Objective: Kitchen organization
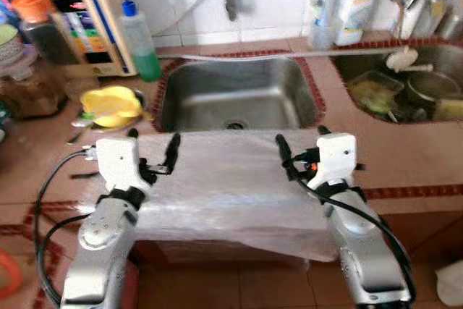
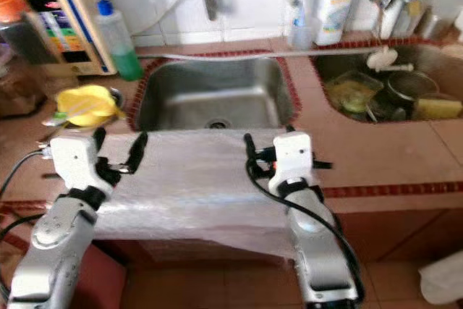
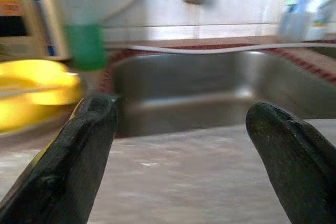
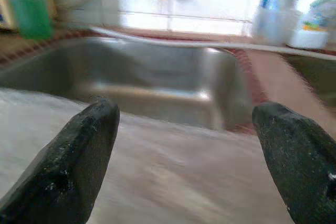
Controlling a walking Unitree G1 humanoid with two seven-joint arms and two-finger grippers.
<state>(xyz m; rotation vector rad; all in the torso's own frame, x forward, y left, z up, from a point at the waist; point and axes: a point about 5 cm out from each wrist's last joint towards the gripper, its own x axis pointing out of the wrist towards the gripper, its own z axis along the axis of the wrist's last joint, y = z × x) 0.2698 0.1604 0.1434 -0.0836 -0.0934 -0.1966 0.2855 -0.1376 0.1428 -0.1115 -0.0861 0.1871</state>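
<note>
A translucent white plastic sheet [image 1: 231, 186] drapes the near counter edge before the empty stainless steel sink [image 1: 239, 95], beneath the left gripper [image 1: 153, 147] and right gripper [image 1: 300, 144], both spread wide and holding nothing.

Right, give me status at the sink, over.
Both tools open: left tool, right tool, hovering over plastic sheet. Sheet draped across counter edge in front of empty sink. Nothing gripped. Yellow item sits left of the sink.
</note>
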